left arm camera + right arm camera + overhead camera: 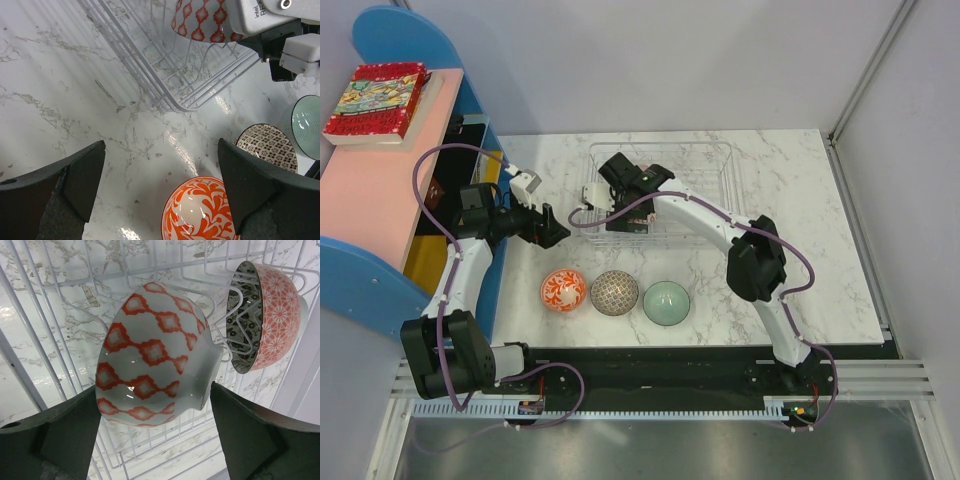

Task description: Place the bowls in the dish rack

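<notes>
The dish rack (705, 185) is a clear wire basket at the back of the marble table. My right gripper (588, 208) is at the rack's left end, jaws wide open (155, 386). A white bowl with red diamonds (150, 357) lies on its side on the rack wires just beyond the fingertips. A coral bowl with a dark inside (267, 315) stands on edge beside it. My left gripper (552, 232) is open and empty (161, 145), above the orange floral bowl (564, 291) (200, 212). The beige lattice bowl (614, 293) and the mint bowl (666, 302) stand in a row to its right.
A blue shelf unit with a pink top (380, 180) stands along the table's left side, with a red book (375, 100) on it. The table's front edge runs just below the row of bowls. A partition wall (910, 200) lies beyond the table's right edge.
</notes>
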